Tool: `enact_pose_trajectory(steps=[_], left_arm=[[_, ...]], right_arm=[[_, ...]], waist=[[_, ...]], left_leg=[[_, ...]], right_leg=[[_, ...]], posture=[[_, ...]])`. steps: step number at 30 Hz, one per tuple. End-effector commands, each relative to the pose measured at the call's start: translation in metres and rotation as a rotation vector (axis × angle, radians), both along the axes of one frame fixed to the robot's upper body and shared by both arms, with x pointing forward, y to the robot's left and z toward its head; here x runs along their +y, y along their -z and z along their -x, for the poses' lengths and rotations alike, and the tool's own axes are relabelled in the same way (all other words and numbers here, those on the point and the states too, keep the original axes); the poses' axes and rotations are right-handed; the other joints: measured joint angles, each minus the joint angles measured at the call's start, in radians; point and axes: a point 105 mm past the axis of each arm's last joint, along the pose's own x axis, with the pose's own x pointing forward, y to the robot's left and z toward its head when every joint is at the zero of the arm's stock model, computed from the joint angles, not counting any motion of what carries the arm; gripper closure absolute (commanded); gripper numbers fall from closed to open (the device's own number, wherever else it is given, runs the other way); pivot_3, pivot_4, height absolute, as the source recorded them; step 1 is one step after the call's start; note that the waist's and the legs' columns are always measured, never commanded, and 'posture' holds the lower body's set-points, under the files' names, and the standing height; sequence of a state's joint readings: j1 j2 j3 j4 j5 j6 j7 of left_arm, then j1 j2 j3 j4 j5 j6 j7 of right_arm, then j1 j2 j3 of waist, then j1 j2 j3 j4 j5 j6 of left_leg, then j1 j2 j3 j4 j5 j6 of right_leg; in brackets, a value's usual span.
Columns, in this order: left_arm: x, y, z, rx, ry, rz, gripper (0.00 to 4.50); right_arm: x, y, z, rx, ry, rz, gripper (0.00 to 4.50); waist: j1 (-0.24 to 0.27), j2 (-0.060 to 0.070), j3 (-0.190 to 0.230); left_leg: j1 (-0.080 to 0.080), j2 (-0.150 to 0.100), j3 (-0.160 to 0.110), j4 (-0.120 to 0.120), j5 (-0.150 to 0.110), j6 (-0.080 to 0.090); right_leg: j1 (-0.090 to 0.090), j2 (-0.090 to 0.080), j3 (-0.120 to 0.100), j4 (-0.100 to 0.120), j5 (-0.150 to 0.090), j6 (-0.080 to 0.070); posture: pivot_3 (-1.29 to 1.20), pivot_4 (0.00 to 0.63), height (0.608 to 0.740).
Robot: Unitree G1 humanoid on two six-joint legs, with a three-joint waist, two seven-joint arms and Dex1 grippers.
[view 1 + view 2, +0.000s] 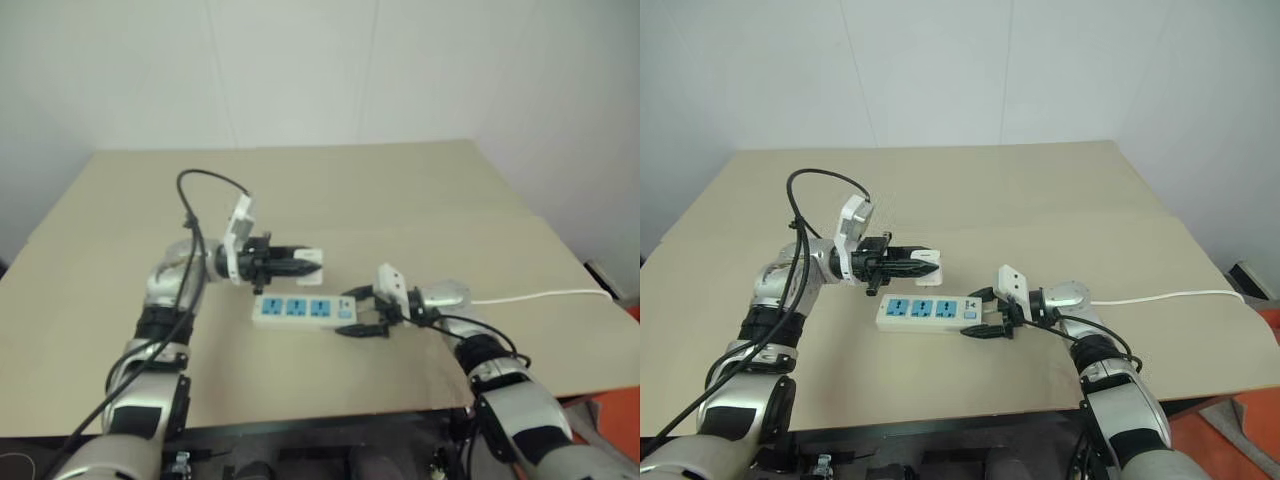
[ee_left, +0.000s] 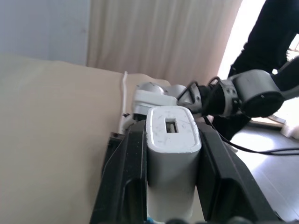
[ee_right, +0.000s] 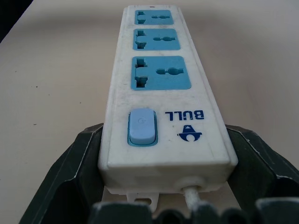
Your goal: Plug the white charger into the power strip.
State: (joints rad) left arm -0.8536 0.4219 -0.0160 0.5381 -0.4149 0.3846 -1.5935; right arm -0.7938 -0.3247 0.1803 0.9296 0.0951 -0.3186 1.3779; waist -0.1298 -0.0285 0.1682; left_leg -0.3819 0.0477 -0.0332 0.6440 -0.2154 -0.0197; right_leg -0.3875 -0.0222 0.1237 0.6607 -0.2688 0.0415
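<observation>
The left pincer (image 1: 300,262) is clenched on the white charger (image 1: 311,259), holding it in the air just above the far end of the power strip (image 1: 304,311). The charger's long axis runs upright, its port end up. In the left wrist view its lower body shows between the black fingers (image 2: 126,177), below the end face with a small rectangular port; its prongs cannot be made out. The power strip lies flat on the tabletop (image 1: 330,190), long axis left to right, its three blue sockets facing up and its switch end toward the right pincer (image 1: 362,312). That pincer is closed on the strip, its fingers straddling the switch end on either side. The strip's thin white cable (image 1: 540,296) trails off rightward, partly hidden behind the right wrist.
</observation>
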Motion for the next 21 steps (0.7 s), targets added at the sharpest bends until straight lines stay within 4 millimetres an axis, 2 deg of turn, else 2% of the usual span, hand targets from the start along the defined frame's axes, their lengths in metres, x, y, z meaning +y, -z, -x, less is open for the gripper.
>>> enact_pose_trajectory(steps=[1,7,11,21], left_arm=[[-0.003,-0.004,0.000,-0.006,0.047,0.004,3.49],[-0.014,0.000,-0.001,0.010,0.091,0.049,3.49],[-0.020,0.010,-0.002,-0.001,0.102,0.019,3.49],[-0.017,0.032,-0.007,-0.024,0.071,-0.028,3.49]], right_arm=[[0.007,0.019,0.010,0.049,-0.052,0.067,1.10],[0.005,0.021,0.009,0.045,-0.030,0.072,1.10],[0.004,0.022,0.009,0.052,-0.015,0.069,1.10],[0.001,0.024,0.010,0.059,-0.003,0.087,1.10]], waist=[[-0.003,0.000,0.000],[-0.006,0.000,0.000],[-0.009,0.000,0.000],[-0.011,0.000,0.000]], left_leg=[[0.000,0.000,0.000,0.000,0.000,0.000],[-0.001,0.000,0.000,0.000,0.000,0.000],[-0.001,0.000,0.000,0.000,0.000,0.000],[-0.001,0.000,0.000,0.000,0.000,0.000]], right_leg=[[0.000,0.000,0.000,0.000,0.000,0.000],[0.000,0.000,0.000,0.000,0.000,0.000],[0.000,0.000,0.000,0.000,0.000,0.000],[0.000,0.000,0.000,-0.001,0.000,0.000]], posture=[[0.00,0.150,0.740],[0.00,0.150,0.740],[0.00,0.150,0.740],[0.00,0.150,0.740]])
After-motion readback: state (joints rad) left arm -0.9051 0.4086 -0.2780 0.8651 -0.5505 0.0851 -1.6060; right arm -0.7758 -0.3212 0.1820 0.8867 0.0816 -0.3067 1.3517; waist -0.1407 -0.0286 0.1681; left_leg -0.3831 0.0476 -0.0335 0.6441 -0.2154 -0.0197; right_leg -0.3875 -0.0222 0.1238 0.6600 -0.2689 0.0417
